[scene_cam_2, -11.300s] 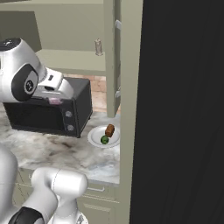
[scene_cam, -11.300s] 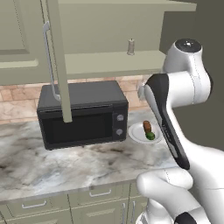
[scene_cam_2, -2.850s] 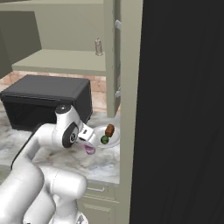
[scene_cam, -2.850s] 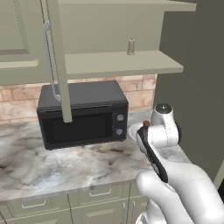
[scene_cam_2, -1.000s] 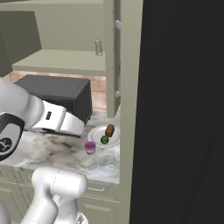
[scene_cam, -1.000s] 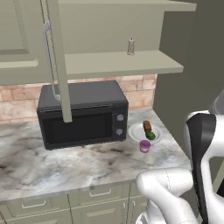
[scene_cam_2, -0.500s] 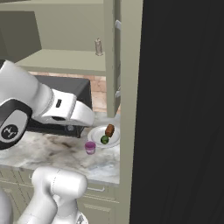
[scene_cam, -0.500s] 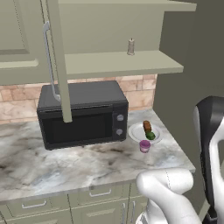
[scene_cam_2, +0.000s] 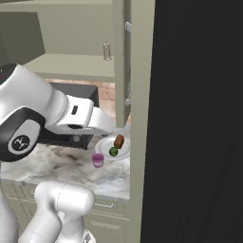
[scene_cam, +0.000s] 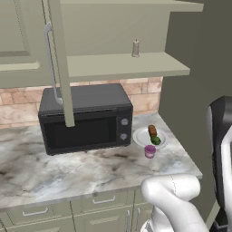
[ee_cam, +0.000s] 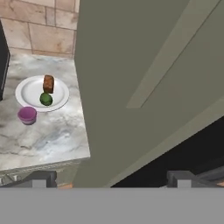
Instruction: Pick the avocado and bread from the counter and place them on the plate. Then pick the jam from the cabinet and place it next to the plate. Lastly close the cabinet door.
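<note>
Two foods sit on the plate (scene_cam: 144, 137): the bread (scene_cam: 152, 130) and the avocado (scene_cam: 156, 140). The jam (scene_cam: 150, 151) stands on the bench (scene_cam: 68, 167) just beside it. The cabinet door (scene_cam: 61, 59) hangs open (handle outward). The jaws are spread wide, holding nothing.

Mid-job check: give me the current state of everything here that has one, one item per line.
avocado: on the plate, beside the bread.
bread: on the plate.
plate: on the counter, right of the microwave.
jam: on the counter, just off the plate's rim.
cabinet door: open.
shaker: upright on the cabinet shelf.
microwave: door shut.
hand: open, holding nothing.
</note>
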